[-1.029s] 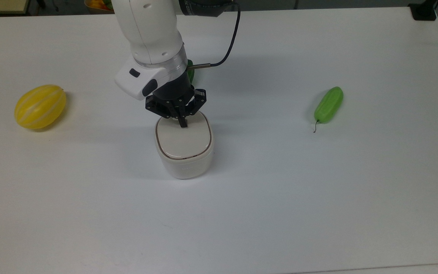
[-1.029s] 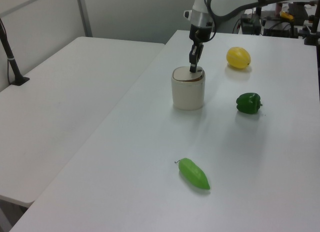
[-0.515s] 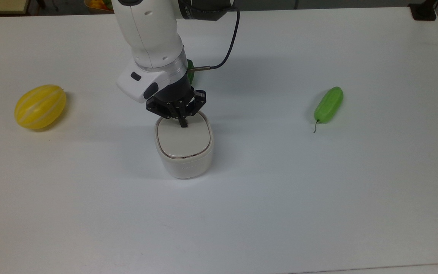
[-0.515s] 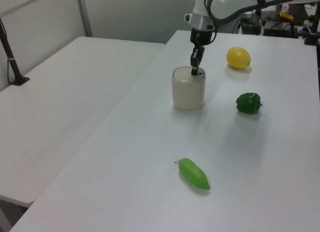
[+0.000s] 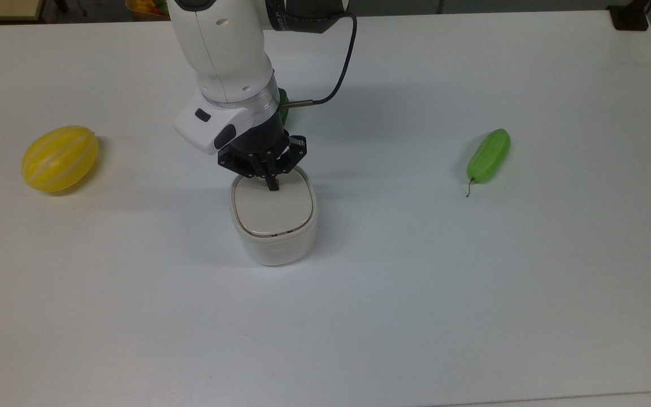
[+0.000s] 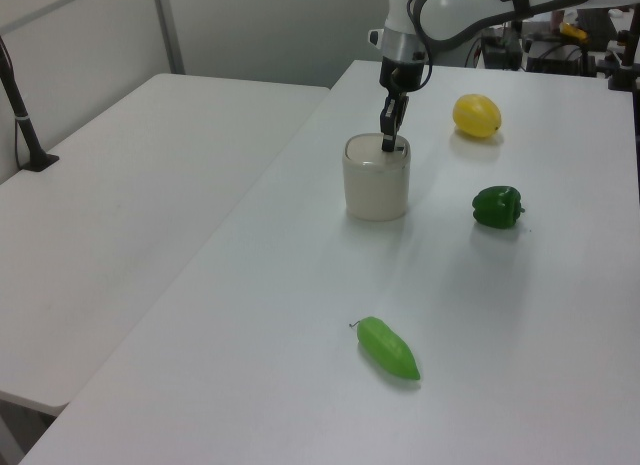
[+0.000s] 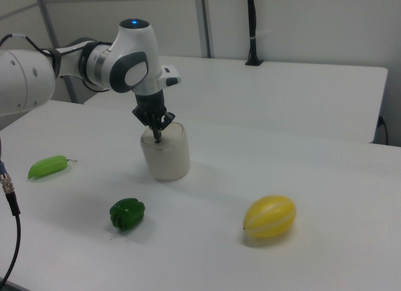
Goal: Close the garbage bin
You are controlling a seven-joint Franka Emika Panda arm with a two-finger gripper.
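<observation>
Lid has dropped flat since a second ago; end effector (image 5: pixel 272 185) barely shifted, tips still on the lid's far edge.

Top view, left to right: yellow melon (image 5: pixel 60 157) near the desk's (image 5: pixel 472 294) left edge, bin (image 5: pixel 273 217) around centre-left, long green pepper (image 5: pixel 488 155) well apart on the right. A bell pepper (image 6: pixel 497 206) sits behind the arm, clearer in the left view.

Bin stands upright, opening and lid (image 5: pixel 272 206) facing up, roughly square, so no clear long axis. Lid sits level in the rim.

End effector is straight above the bin's far rim, pointing down, fingers pinched together to one tip, gripping nothing. Tip looks to touch the lid; contact not certain.
</observation>
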